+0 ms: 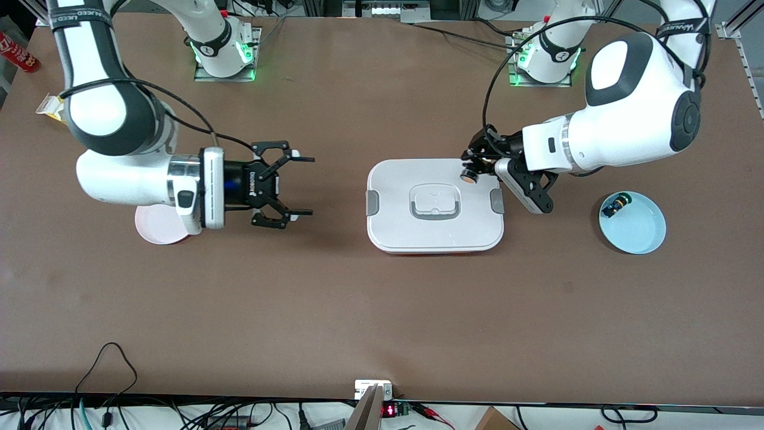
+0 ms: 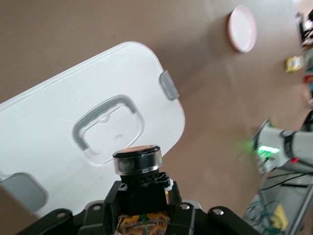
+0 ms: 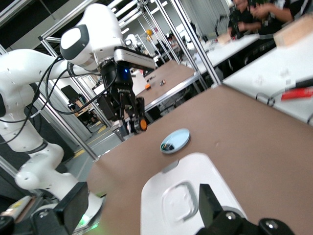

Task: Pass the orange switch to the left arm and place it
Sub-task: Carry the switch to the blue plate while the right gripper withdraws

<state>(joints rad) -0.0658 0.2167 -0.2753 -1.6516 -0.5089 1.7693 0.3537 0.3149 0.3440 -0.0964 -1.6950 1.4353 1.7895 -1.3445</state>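
The orange switch (image 1: 467, 176) is held in my left gripper (image 1: 473, 167), which is shut on it in the air over the corner of the white box (image 1: 436, 230) toward the left arm's end. In the left wrist view the switch (image 2: 138, 160) sticks out from the gripper (image 2: 144, 198) above the box lid (image 2: 54, 122). My right gripper (image 1: 301, 186) is open and empty, up in the air over bare table toward the right arm's end, pointing at the box. In the right wrist view its fingers (image 3: 211, 201) frame the box (image 3: 161, 215), with the switch (image 3: 142, 126) farther off.
A light blue plate (image 1: 638, 230) toward the left arm's end holds a small black switch with blue and green parts (image 1: 616, 206). A pink plate (image 1: 156, 227) lies partly under the right arm. A red can (image 1: 18, 52) lies at the table's corner.
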